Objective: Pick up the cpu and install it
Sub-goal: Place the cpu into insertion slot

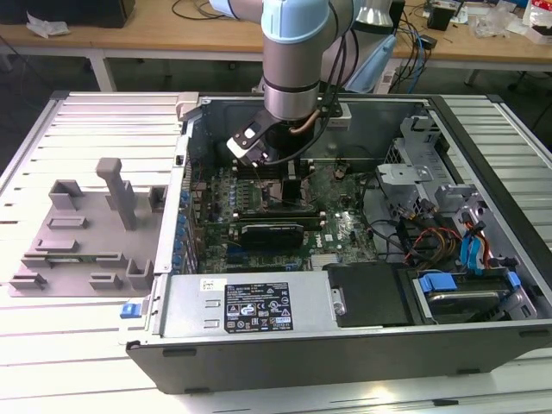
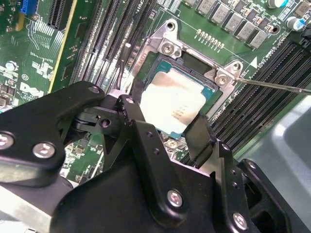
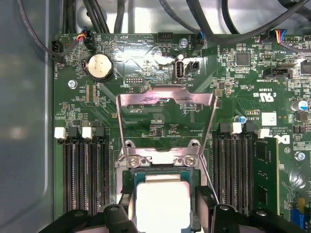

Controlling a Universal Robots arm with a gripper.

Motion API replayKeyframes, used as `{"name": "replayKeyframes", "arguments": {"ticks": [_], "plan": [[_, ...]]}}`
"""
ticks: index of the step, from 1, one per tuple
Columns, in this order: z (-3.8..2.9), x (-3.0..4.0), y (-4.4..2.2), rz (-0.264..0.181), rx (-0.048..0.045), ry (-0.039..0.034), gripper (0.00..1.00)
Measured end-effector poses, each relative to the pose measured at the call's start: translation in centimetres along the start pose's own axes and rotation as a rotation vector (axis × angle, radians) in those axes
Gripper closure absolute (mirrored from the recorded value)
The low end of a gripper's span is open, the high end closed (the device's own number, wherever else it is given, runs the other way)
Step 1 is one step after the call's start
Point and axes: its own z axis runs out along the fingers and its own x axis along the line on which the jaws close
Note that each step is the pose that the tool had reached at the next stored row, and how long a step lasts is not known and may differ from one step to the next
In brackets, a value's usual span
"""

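The cpu (image 2: 170, 102) is a flat square chip with a silver top, and it lies level in or just over the motherboard's open socket (image 2: 167, 46). My gripper (image 2: 165, 114) is part open around the cpu, with one black finger (image 2: 132, 104) beside one edge and the other beside the opposite edge. In the first wrist view the cpu (image 3: 163, 204) sits between the two fingers of the gripper (image 3: 164, 208), below the raised socket load plate (image 3: 166, 104). In the exterior view the gripper (image 1: 280, 177) reaches down into the open computer case (image 1: 345, 362) over the motherboard.
Memory slots (image 3: 85, 174) flank the socket on both sides, and a thin metal lever (image 2: 272, 85) juts out beside it. Cables (image 3: 146, 14) hang over the board's far edge. A grey fixture (image 1: 86, 233) sits on the exterior view's left. Drives and wiring (image 1: 457, 250) fill the case's right.
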Motion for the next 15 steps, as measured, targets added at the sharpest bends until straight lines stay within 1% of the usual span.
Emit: {"name": "replayKeyframes", "arguments": {"ticks": [1, 2, 5, 9, 10, 11, 13, 15], "plan": [[0.01, 0.00, 0.00, 0.000, 0.0000, 0.0034, 0.39], [0.00, 0.00, 0.00, 0.000, -0.0001, 0.0035, 0.39], [-0.63, -0.02, 0.03, 0.000, 0.0001, 0.0033, 0.39], [-0.65, -0.02, 0.03, 0.000, 0.0000, 0.0035, 0.39], [-0.66, -0.02, 0.03, 0.000, 0.0001, 0.0033, 0.47], [-0.66, -0.02, 0.03, 0.000, 0.0000, 0.0034, 0.59], [-0.67, -0.02, 0.04, 0.000, 0.0000, 0.0034, 0.59], [-0.68, -0.02, 0.04, 0.000, 0.0000, 0.0034, 0.71]]}}
